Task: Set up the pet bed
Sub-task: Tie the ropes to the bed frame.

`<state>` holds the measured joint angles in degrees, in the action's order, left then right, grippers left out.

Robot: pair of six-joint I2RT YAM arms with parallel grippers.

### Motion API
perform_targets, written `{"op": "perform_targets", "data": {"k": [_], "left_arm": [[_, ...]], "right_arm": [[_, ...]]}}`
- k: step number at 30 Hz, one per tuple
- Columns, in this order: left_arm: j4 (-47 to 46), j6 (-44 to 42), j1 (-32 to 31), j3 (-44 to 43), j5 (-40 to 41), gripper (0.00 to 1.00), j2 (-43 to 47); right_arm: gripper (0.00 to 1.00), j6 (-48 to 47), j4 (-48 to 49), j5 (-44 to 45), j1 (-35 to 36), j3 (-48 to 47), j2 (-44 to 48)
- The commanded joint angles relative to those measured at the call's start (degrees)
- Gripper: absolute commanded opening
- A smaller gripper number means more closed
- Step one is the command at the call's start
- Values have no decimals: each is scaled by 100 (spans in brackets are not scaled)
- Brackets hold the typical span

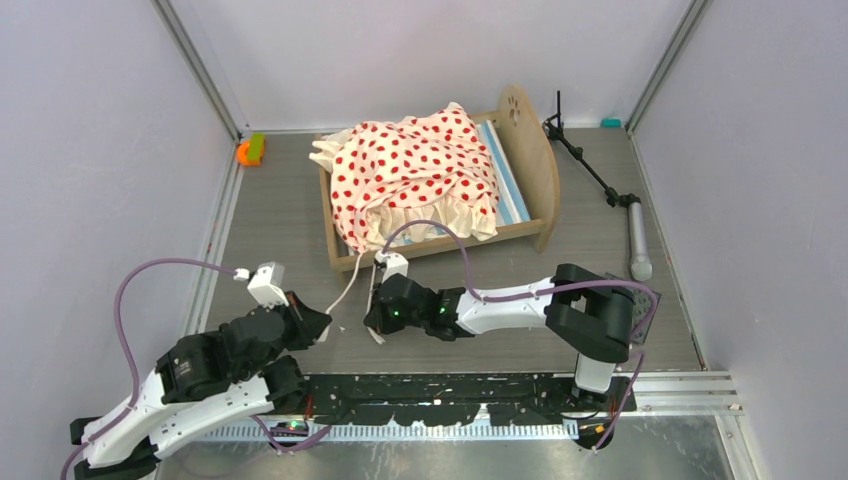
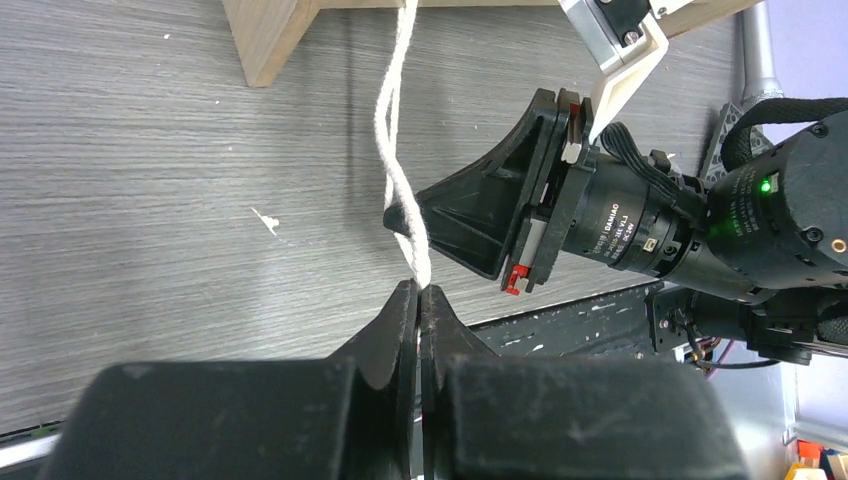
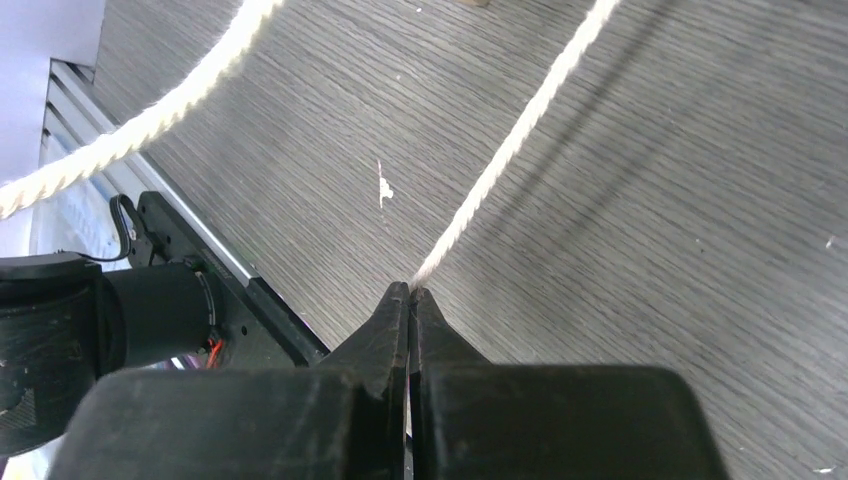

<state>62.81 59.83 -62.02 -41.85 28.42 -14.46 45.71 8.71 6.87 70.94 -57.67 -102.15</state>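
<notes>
1. The bed (image 1: 531,150) stands at the middle of the table (image 1: 280,220), toward its far edge. Red-dotted bedding (image 1: 410,165) is heaped across it.
2. The left gripper (image 1: 322,326) is raised near the table's near edge, its jaws pressed together on the end of a white cord (image 2: 395,150). The cord runs up toward the bed's near left corner.
3. The right gripper (image 1: 372,322) is just beside the left one, tips nearly meeting. Its jaws are clamped on a second cord (image 3: 510,150), which also leads toward the bed.
4. The bed lies beyond both grippers, with its near left leg (image 2: 270,40) the closest part.
5. A black tripod (image 1: 590,170) lies along the table's right edge, clear of the bed.
</notes>
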Motion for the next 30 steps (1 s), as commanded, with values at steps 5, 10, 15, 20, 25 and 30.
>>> {"op": "perform_targets", "data": {"k": [5, 10, 15, 20, 25, 30], "left_arm": [[-409, 137, 22, 273, 32, 0, -186], [-570, 263, 16, 570, 10, 0, -165], [-611, 284, 17, 660, 64, 0, -184], [-710, 280, 19, 737, 56, 0, -298], [-1138, 270, 16, 950, -77, 0, -576], [-1590, 476, 21, 1148, 21, 0, -936]], "right_arm": [[3, 596, 212, 161, 50, 81, 58], [11, 585, 35, 121, 47, -35, 77], [38, 673, -390, 251, 43, -172, 208], [50, 376, -1494, 1076, 39, -320, 720], [51, 106, -2130, 1679, 13, -175, 1449], [51, 70, -2350, 2020, -42, 294, 2161]]}}
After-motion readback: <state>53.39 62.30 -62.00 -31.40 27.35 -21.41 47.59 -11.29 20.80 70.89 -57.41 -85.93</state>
